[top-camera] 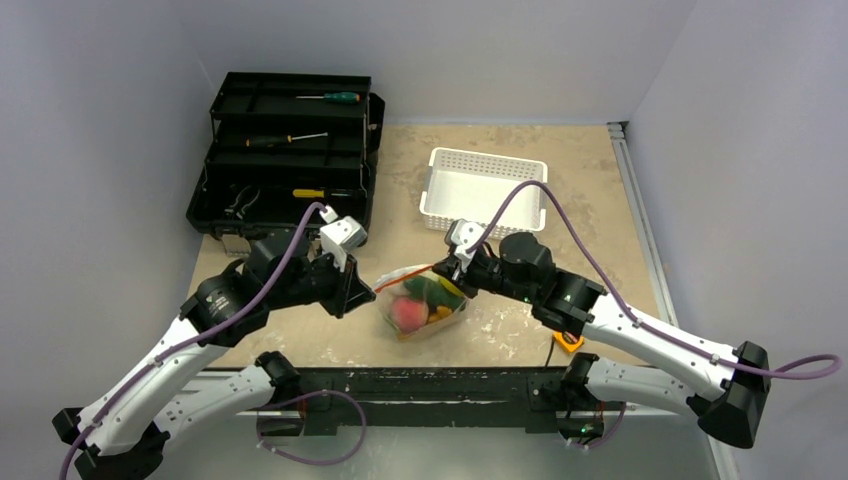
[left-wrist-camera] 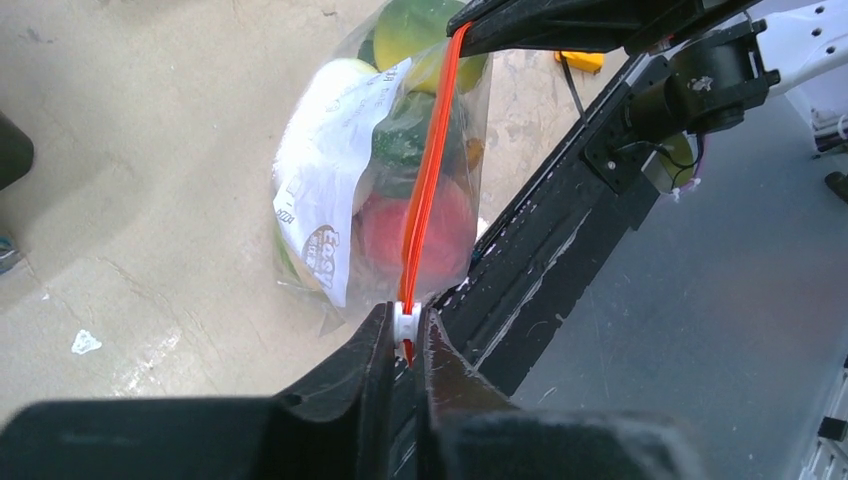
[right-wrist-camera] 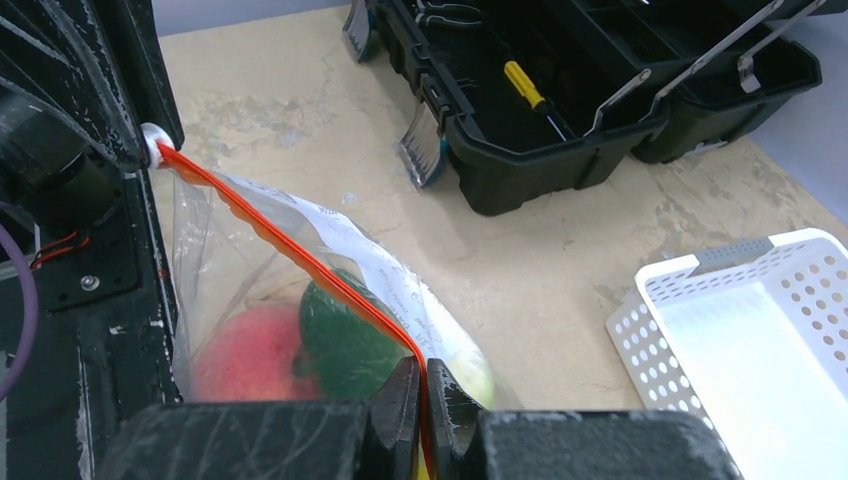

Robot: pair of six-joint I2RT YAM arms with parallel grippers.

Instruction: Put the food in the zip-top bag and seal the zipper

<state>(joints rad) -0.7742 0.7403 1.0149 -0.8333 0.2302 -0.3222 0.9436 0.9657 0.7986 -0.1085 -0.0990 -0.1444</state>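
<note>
The clear zip-top bag [top-camera: 420, 305] hangs just above the table between my two grippers, with the food [top-camera: 408, 313] inside: a pink peach [right-wrist-camera: 245, 355], a dark green piece [right-wrist-camera: 345, 340] and yellow bits. Its orange-red zipper [left-wrist-camera: 428, 170] runs taut from one gripper to the other. My left gripper [left-wrist-camera: 406, 335] is shut on the small white slider [left-wrist-camera: 406, 322] at the zipper's left end. My right gripper [right-wrist-camera: 424, 385] is shut on the zipper's other end [right-wrist-camera: 300, 250]. A white label [left-wrist-camera: 325, 190] covers one side of the bag.
An open black toolbox [top-camera: 285, 150] with screwdrivers stands at the back left. A white perforated basket [top-camera: 485, 190] sits at the back right. A small orange object [top-camera: 568, 342] lies by the right arm near the table's front edge.
</note>
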